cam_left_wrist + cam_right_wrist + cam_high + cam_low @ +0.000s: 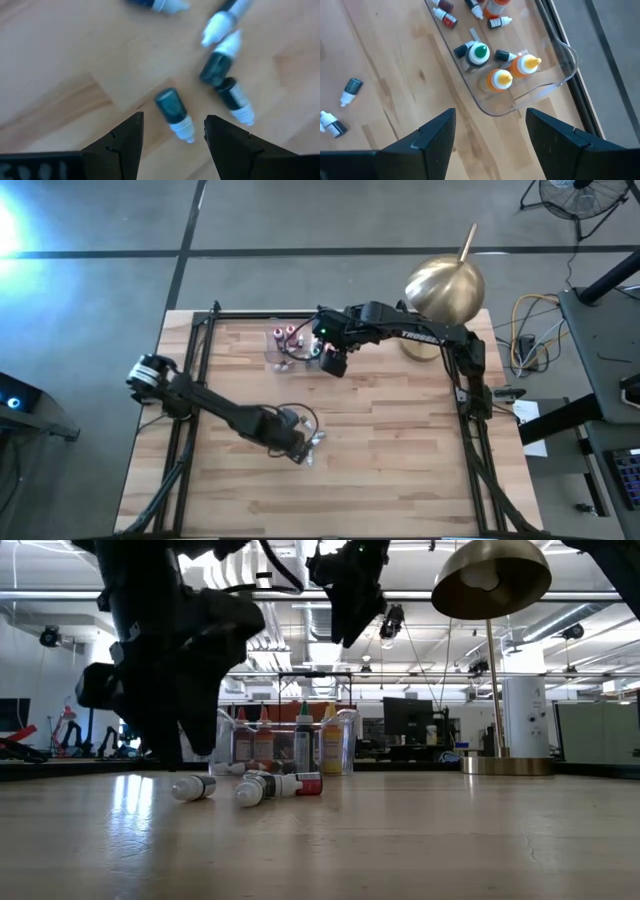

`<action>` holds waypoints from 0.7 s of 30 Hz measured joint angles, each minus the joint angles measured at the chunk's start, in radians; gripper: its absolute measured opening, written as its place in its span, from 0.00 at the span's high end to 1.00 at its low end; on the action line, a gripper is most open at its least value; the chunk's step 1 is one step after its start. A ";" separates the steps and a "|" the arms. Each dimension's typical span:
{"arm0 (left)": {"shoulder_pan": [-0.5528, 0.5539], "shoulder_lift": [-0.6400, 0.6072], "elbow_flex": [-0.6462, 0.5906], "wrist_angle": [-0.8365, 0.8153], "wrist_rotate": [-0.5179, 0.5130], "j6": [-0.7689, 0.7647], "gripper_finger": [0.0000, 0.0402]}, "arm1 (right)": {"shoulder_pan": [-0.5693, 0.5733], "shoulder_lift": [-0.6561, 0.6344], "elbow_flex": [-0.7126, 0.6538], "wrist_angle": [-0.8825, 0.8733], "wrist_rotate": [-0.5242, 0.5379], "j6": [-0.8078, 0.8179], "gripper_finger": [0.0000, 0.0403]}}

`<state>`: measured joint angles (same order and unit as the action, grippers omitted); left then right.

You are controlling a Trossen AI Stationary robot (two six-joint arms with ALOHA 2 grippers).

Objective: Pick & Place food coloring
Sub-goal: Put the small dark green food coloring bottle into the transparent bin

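Several tiny dark food coloring bottles with white caps lie on their sides on the wooden table (400,460), in a loose group (316,438). My left gripper (173,125) hangs open just above them. One dark teal bottle (172,111) lies between and just ahead of its fingertips, untouched. Others lie beyond it (218,66). In the low view these show as lying bottles (255,788). My right gripper (490,114) is open and empty, raised above the clear tray (555,75), where a green-capped bottle (479,53) and two orange bottles (500,79) stand upright.
Small red-and-white bottles (445,17) lie in the tray's far part. A brass lamp (443,288) stands at the table's far right edge. A black frame rail (190,360) runs along the table's sides. Bare wood spreads across the near half.
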<state>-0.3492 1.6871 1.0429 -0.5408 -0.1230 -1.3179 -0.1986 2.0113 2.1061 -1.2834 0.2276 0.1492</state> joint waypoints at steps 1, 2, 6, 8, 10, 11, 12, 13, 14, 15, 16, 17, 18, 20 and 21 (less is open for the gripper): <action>-0.003 0.025 0.034 -0.042 0.000 -0.014 0.54 | 0.000 0.000 -0.005 0.000 0.000 -0.006 0.42; -0.005 0.047 0.071 -0.078 0.000 -0.025 0.54 | 0.000 0.000 -0.012 0.001 0.000 -0.012 0.42; -0.009 0.116 0.184 -0.171 0.005 -0.095 0.54 | 0.000 0.000 -0.044 0.001 0.002 -0.028 0.42; -0.010 0.127 0.192 -0.187 0.007 -0.129 0.54 | 0.000 0.000 -0.060 0.000 0.003 -0.030 0.42; -0.010 0.130 0.190 -0.186 0.017 -0.178 0.54 | 0.000 0.000 -0.072 -0.001 0.002 -0.030 0.42; -0.011 0.130 0.186 -0.184 0.032 -0.195 0.54 | 0.000 0.000 -0.076 0.000 0.002 -0.030 0.42; -0.012 0.131 0.182 -0.185 0.047 -0.208 0.54 | 0.000 -0.001 -0.080 0.000 0.002 -0.030 0.42; -0.014 0.136 0.181 -0.181 0.053 -0.217 0.54 | 0.000 -0.003 -0.083 0.000 0.003 -0.030 0.42; -0.014 0.140 0.181 -0.168 0.056 -0.223 0.54 | 0.000 -0.004 -0.085 0.003 0.003 -0.031 0.42; -0.015 0.146 0.181 -0.160 0.056 -0.225 0.54 | 0.000 -0.005 -0.086 0.008 0.005 -0.033 0.42; -0.014 0.151 0.181 -0.162 0.056 -0.225 0.54 | 0.000 -0.006 -0.087 0.012 0.007 -0.036 0.42; -0.014 0.157 0.181 -0.165 0.056 -0.226 0.54 | 0.000 -0.006 -0.087 0.015 0.008 -0.038 0.42; -0.014 0.166 0.181 -0.163 0.057 -0.226 0.55 | 0.000 -0.007 -0.087 0.018 0.008 -0.038 0.42; -0.014 0.186 0.181 -0.163 0.058 -0.226 0.55 | 0.000 -0.007 -0.087 0.027 0.008 -0.040 0.42; -0.014 0.192 0.181 -0.165 0.059 -0.226 0.56 | 0.000 -0.007 -0.087 0.033 0.008 -0.040 0.42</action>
<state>-0.3627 1.8795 1.2243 -0.7059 -0.0641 -1.5444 -0.1989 2.0045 2.0193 -1.2504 0.2355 0.1093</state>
